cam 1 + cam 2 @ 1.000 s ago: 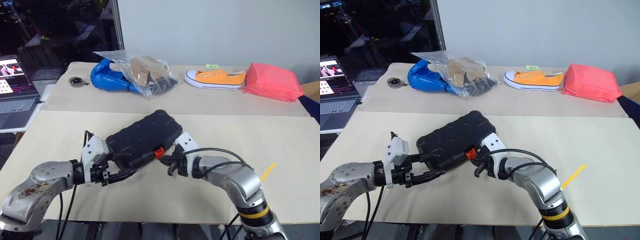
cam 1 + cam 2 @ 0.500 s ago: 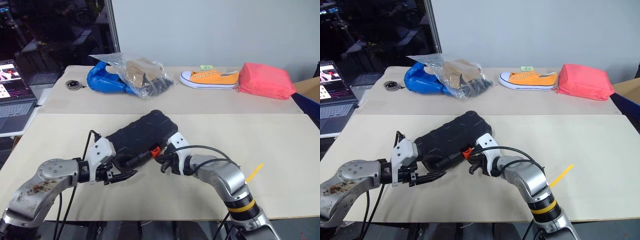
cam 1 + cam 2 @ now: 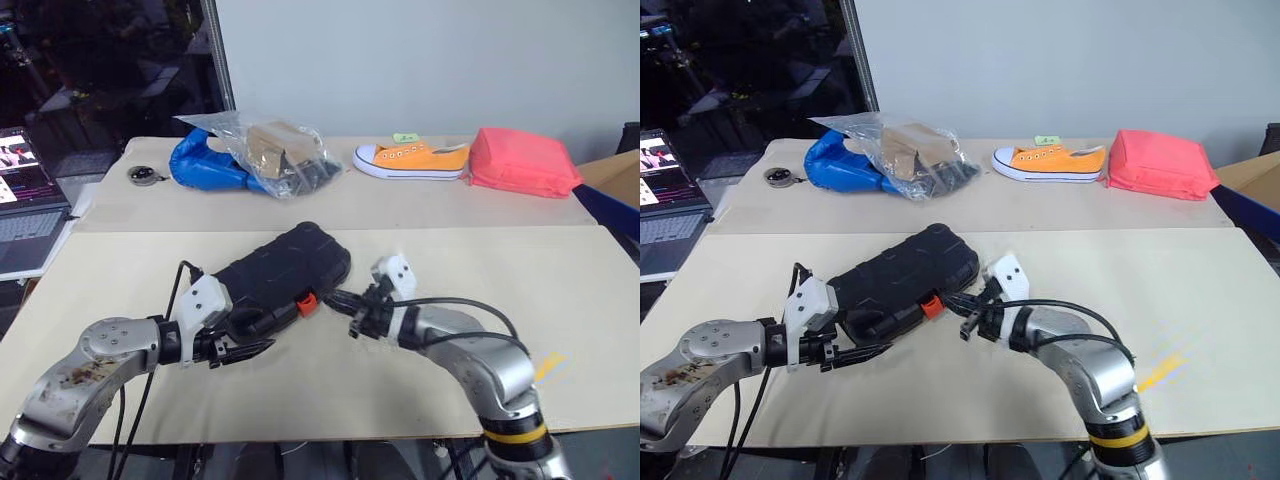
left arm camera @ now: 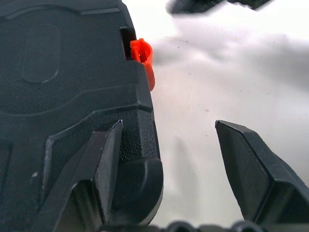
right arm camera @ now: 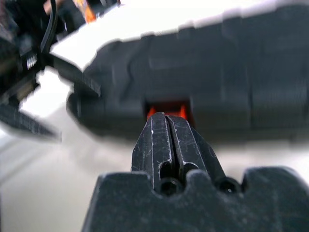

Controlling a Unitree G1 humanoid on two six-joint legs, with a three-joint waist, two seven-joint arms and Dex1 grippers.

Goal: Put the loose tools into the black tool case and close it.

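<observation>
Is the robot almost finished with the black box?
Nearly. The black tool case lies shut, with no loose tools on the table. The shut right claw points at the orange latch; the open left claw sits at the case's corner. Whether it's latched, I can't tell.

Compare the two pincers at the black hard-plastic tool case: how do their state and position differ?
The left pincer is open, one finger lying on a corner of the closed black hard-plastic tool case; the right pincer is shut and holds nothing. The left sits at the case's near corner, while the right points at its small orange latch. Both hover low over the table.
</observation>
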